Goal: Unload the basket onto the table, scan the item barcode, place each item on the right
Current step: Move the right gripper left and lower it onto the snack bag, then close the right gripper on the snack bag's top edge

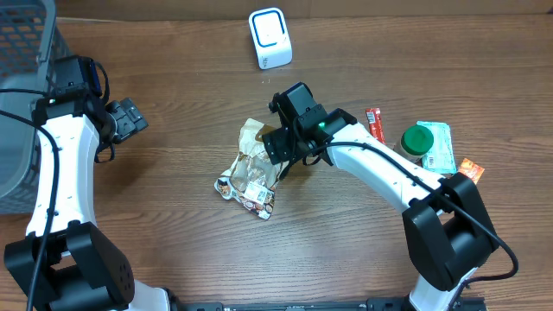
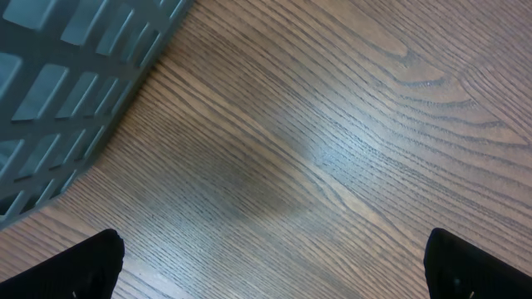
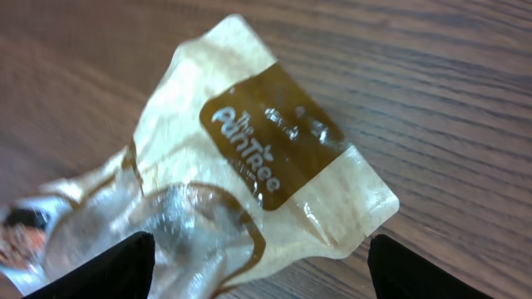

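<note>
The item, a crumpled cream and brown snack pouch (image 1: 251,168), lies on the wooden table near the middle, with a white label patch at its lower end. The right wrist view looks down on this pouch (image 3: 249,158), its brown logo panel facing up. My right gripper (image 1: 281,147) hovers just over the pouch's upper right part; this gripper (image 3: 262,262) stands open, its jaws wide apart on either side of the pouch and not pinching it. A white scanner (image 1: 270,37) stands at the back centre. At far left, my left gripper (image 1: 130,117) is open over bare wood (image 2: 270,262).
A grey slatted basket (image 1: 22,95) fills the left edge and shows close by in the left wrist view (image 2: 58,75). At right lie a red stick packet (image 1: 375,123), a green-lidded jar (image 1: 417,141), a pale green packet (image 1: 442,147) and an orange packet (image 1: 471,170).
</note>
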Available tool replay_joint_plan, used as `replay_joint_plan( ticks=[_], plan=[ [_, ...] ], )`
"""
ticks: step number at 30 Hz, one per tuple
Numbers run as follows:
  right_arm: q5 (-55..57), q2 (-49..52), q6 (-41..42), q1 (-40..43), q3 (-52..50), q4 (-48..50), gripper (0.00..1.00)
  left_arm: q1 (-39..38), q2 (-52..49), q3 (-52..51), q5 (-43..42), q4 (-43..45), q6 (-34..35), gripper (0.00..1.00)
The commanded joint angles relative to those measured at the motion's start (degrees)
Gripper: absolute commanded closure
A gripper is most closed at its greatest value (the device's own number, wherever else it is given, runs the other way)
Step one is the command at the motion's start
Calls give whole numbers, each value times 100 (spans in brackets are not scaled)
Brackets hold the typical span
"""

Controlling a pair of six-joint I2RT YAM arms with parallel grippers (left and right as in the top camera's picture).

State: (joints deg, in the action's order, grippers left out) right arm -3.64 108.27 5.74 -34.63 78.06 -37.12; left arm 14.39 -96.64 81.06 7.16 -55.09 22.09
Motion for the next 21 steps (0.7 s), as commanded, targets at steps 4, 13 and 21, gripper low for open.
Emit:
replay_joint_plan(
  ticks=[4, 13, 21],
  plan=[
    [-205, -7, -1502, 11, -164, 26, 16, 22, 66, 63, 74, 4, -22, 0],
    [-203, 404, -1344, 11, -164, 317, 10, 22, 66, 63, 74, 4, -22, 0],
    [-208, 612, -1349, 11, -164, 732, 10, 20, 66, 63, 74, 2, -22, 0]
  ],
)
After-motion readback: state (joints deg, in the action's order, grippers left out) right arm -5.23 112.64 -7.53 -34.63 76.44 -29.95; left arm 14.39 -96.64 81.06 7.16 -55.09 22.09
